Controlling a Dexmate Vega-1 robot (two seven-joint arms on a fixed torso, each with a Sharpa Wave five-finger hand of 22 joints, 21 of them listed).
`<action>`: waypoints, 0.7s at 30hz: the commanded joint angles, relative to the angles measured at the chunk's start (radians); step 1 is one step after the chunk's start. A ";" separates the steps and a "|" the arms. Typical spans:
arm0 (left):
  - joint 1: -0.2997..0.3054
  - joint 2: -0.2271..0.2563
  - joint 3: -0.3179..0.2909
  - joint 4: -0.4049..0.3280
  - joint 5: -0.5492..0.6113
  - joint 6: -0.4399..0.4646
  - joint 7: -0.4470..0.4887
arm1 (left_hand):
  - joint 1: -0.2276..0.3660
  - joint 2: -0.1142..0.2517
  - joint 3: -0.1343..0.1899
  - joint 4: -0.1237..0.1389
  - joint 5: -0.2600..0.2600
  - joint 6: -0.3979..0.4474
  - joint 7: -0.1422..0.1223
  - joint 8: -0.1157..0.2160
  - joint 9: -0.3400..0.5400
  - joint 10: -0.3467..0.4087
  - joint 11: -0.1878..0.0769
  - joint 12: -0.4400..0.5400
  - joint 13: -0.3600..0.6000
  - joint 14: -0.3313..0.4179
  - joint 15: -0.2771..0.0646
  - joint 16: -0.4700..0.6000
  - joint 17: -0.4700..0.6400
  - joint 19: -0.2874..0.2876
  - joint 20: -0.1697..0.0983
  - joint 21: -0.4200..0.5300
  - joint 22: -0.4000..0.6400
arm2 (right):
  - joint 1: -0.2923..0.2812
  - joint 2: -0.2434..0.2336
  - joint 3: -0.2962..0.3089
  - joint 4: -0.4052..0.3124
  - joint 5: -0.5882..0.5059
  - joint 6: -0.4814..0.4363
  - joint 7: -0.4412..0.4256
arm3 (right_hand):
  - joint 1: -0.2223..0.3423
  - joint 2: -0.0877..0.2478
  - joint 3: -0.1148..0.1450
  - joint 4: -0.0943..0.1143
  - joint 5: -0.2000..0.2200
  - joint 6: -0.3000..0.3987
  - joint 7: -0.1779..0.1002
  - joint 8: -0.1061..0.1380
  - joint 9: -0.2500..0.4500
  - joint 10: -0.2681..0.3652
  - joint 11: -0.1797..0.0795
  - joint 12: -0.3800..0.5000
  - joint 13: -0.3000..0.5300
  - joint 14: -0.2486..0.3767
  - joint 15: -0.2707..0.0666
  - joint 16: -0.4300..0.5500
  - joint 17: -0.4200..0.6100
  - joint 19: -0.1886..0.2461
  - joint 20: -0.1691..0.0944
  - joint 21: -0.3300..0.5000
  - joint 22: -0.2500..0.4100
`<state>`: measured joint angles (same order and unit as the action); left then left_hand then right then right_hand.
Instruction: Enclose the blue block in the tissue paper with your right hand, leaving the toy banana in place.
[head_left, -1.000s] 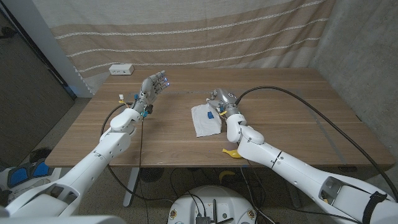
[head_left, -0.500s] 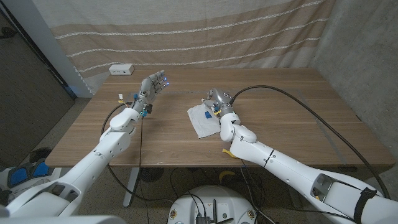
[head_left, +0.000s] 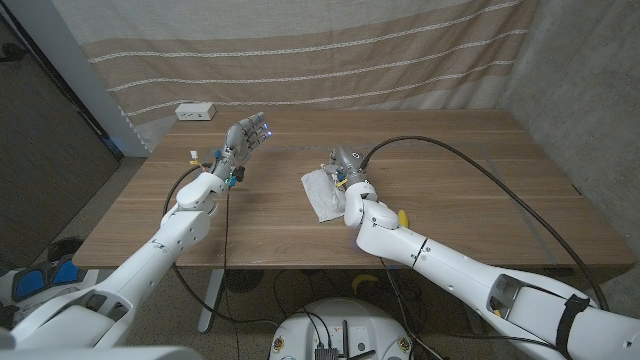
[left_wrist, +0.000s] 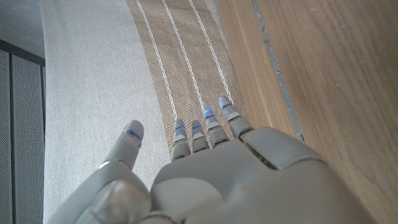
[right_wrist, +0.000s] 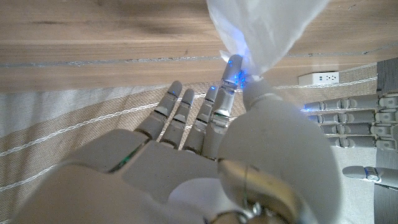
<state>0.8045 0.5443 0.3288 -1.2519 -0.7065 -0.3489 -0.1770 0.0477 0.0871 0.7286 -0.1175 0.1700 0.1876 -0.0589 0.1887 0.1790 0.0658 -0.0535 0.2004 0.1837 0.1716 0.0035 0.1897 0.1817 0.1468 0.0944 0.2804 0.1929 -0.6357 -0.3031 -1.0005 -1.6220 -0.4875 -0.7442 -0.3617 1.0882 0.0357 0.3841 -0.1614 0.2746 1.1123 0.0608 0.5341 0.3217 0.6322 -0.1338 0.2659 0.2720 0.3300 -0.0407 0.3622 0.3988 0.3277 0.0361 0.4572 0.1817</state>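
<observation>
Striped curtain at twelve o'clock, and the wooden table (head_left: 480, 170) lies wide and bare toward three, while the right hand (head_left: 345, 162) sits near the middle, thumb and a finger pinching an edge of the tissue paper (head_left: 322, 191) and lifting it up off the wood! The blue block can't be made out under the raised sheet, and the toy banana (head_left: 402, 216) peeks out at about four o'clock beside the right forearm. Over at ten o'clock the left hand (head_left: 243, 137) hangs above the table with fingers spread, holding nothing, and a white power strip (head_left: 195, 112) sits at the far edge behind it.
</observation>
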 joint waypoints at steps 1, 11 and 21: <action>-0.003 -0.004 -0.001 0.006 -0.002 0.003 0.006 | 0.006 0.051 0.000 -0.006 0.003 -0.004 0.002 -0.002 0.003 -0.002 0.003 -0.001 0.002 0.000 0.002 -0.001 0.002 0.008 0.002 -0.004 0.006 | 0.028 0.006 -0.045 0.002 0.032 -0.043 0.039 | -0.007 0.000 0.008 -0.002 0.011 0.003 0.006 -0.003 0.003 0.004 0.010 -0.003 0.003 -0.010 -0.096 -0.003 0.003 -0.008 0.003 -0.002 0.002; -0.013 -0.011 0.002 0.021 0.000 0.000 0.004 | 0.006 0.051 0.000 -0.006 0.004 -0.004 0.002 -0.002 0.003 -0.003 0.002 -0.001 0.002 0.001 0.003 -0.001 0.002 0.009 0.002 -0.004 0.006 | 0.030 0.002 -0.048 0.010 0.063 -0.004 0.031 | -0.009 0.003 0.008 -0.002 0.014 -0.007 0.000 -0.009 0.003 0.000 0.014 -0.006 0.006 -0.015 -0.093 0.001 0.008 -0.012 0.003 -0.006 0.002; -0.025 -0.019 0.008 0.041 0.004 -0.008 -0.007 | 0.005 0.052 0.000 -0.005 0.004 -0.004 0.002 -0.002 0.003 -0.002 0.003 -0.001 0.002 0.001 0.001 0.000 0.002 0.010 0.002 -0.004 0.006 | 0.019 -0.017 -0.025 -0.013 0.109 0.023 0.049 | -0.144 0.065 -0.035 0.055 0.007 -0.127 0.020 -0.117 -0.059 -0.036 0.053 -0.018 0.016 -0.029 -0.077 0.027 0.045 -0.008 0.009 -0.009 0.005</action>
<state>0.7917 0.5349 0.3318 -1.2312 -0.7057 -0.3502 -0.1760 0.0478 0.0871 0.7286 -0.1175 0.1700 0.1840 -0.0553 0.1887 0.1790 0.0621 -0.0498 0.2004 0.1837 0.1716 0.0036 0.1897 0.1817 0.1468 0.0944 0.2804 0.1929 -0.6086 -0.3063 -1.0439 -1.6172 -0.4275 -0.7501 -0.3251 0.9947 0.0866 0.3598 -0.1260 0.2824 1.0248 0.0752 0.4544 0.2817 0.6051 -0.0994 0.2531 0.2825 0.3069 -0.0426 0.3802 0.4308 0.3155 0.0412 0.4511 0.1841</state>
